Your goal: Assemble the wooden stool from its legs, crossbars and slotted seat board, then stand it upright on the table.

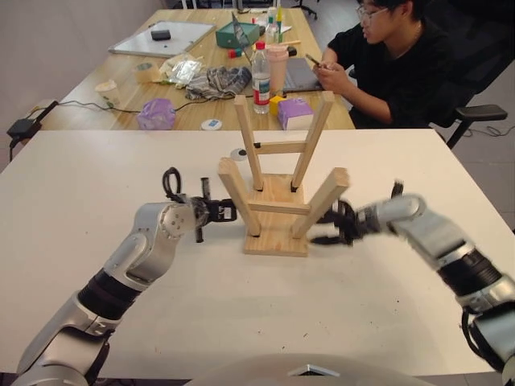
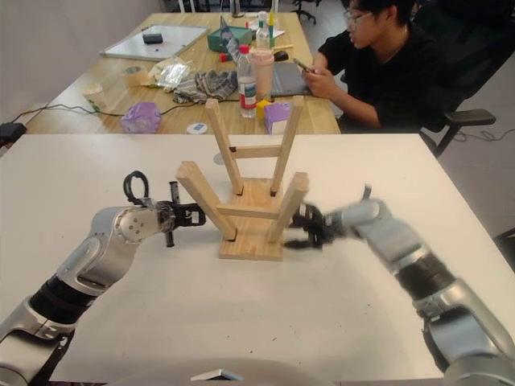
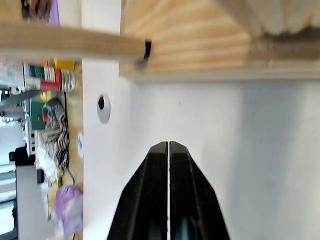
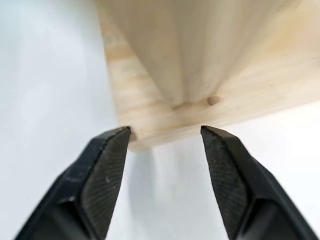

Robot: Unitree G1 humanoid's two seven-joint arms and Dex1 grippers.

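Observation:
The wooden stool point(image 1: 278, 193) rests upside down in the middle of the white table point(image 1: 96, 201). Its seat board point(image 1: 278, 241) lies flat, four legs point up, and crossbars point(image 1: 282, 147) join them. My left gripper point(image 1: 229, 211) is shut and empty, level with the seat board's left side, beside the front left leg point(image 1: 238, 195). In the left wrist view its tips point(image 3: 168, 145) point at the board's edge point(image 3: 210, 75) across a gap. My right gripper point(image 1: 320, 228) is open at the board's right front corner point(image 4: 145, 125), below the front right leg point(image 4: 200, 45), its fingers point(image 4: 107, 165) straddling the corner.
A small round white disc point(image 1: 238, 153) lies on the table behind the stool. A second, wooden table behind carries a bottle point(image 1: 261, 76), a purple box point(image 1: 295, 112), a purple bag point(image 1: 156, 114) and other clutter. Bare white tabletop lies in front and to both sides.

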